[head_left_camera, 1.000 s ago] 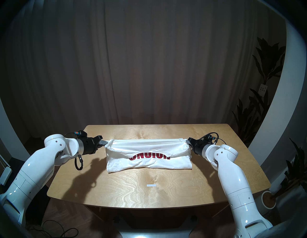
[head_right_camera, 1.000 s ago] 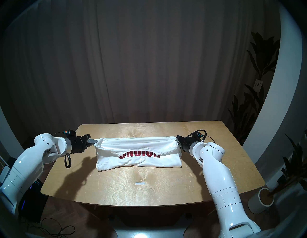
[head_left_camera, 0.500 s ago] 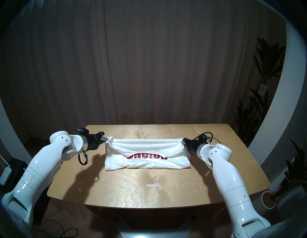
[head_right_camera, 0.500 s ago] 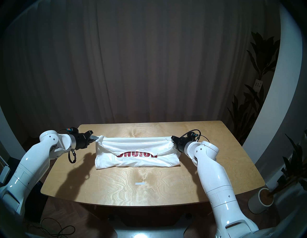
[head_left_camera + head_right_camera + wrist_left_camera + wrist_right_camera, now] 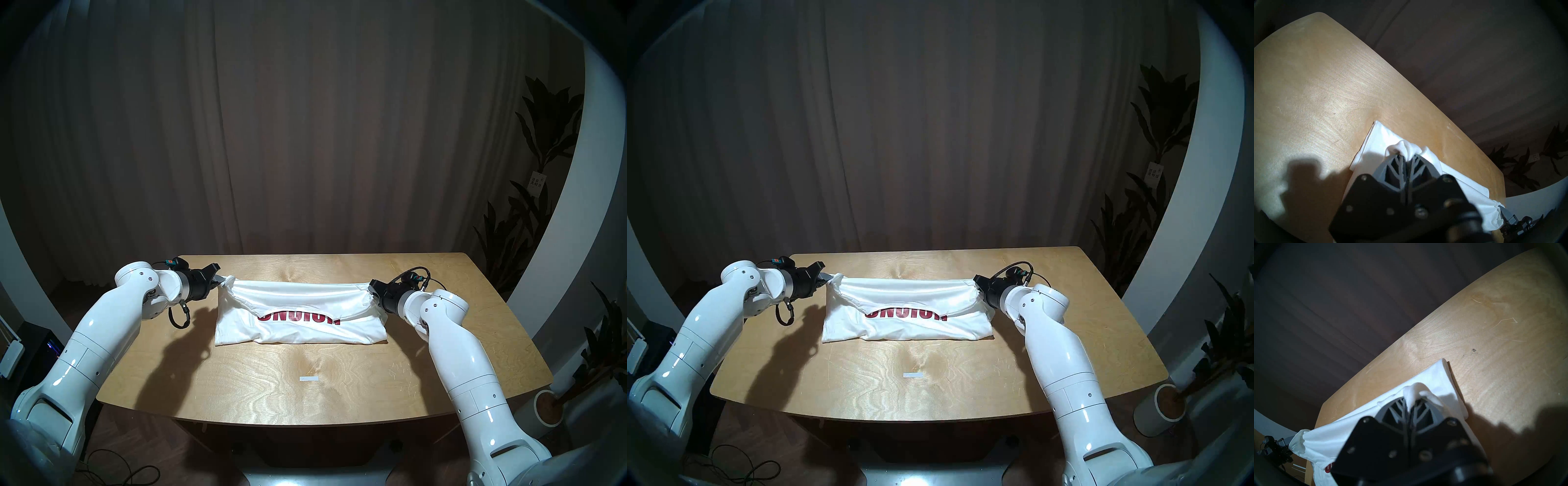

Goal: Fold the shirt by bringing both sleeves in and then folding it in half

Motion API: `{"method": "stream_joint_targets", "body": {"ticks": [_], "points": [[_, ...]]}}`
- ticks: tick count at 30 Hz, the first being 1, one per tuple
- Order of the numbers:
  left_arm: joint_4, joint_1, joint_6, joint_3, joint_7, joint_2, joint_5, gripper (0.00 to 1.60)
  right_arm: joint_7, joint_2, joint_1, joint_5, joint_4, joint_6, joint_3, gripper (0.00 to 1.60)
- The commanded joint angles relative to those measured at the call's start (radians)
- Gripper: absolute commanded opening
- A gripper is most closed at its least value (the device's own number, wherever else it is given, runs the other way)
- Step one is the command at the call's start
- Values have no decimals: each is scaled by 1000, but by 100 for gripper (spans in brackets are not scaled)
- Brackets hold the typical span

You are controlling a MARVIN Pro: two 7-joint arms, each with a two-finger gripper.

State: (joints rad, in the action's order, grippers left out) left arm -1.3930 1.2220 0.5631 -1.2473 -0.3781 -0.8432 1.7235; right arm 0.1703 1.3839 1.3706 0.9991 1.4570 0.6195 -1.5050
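Note:
The white shirt (image 5: 305,334) lies across the middle of the wooden table (image 5: 339,383), folded into a wide band. Dark red lettering (image 5: 298,319) shows under a collar-like curved hem. Its far edge hangs taut above the table between both grippers. My left gripper (image 5: 222,281) is shut on a bunched corner at the shirt's (image 5: 1403,148) left end. At the shirt's (image 5: 1434,383) right end, my right gripper (image 5: 372,291) is shut on the other bunched corner. The sleeves are hidden inside the folds. The head stereo right view gives the same: shirt (image 5: 908,327), left gripper (image 5: 830,279), right gripper (image 5: 978,286).
A small white tape strip (image 5: 308,378) is stuck on the table in front of the shirt. A brown curtain (image 5: 305,135) hangs close behind the table's far edge. A potted plant (image 5: 546,405) stands on the floor at the right. Cables (image 5: 129,471) lie on the floor at the left.
Both grippers, still shut on the shirt's corners, have moved inward toward each other. The left one has also gone toward the table's far side. The shirt has shifted slightly left.

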Motion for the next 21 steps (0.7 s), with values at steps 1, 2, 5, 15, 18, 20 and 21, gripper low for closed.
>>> {"method": "stream_joint_targets", "body": {"ticks": [1,2,5,15,18,20,21], "points": [[39,-101,-6,13,-4,-49,-19,0,3,7,-49,2,-1,-11,-10,0],[49,-109,-6,17,-7,-56,-22,0,4,8,-53,2,-5,-11,-12,0],[66,-122,-6,24,-12,-65,-27,0,6,9,-58,1,-10,-11,-13,0],[167,-200,-10,57,-36,-121,-60,0,19,16,-88,-3,-45,-13,-19,0],[184,-213,-10,63,-39,-129,-66,0,21,18,-93,-3,-52,-14,-20,0],[214,-234,-11,71,-43,-142,-77,0,25,20,-100,-3,-63,-14,-21,0],[227,-241,-12,74,-45,-147,-80,0,26,22,-103,-4,-67,-15,-21,0]]}}
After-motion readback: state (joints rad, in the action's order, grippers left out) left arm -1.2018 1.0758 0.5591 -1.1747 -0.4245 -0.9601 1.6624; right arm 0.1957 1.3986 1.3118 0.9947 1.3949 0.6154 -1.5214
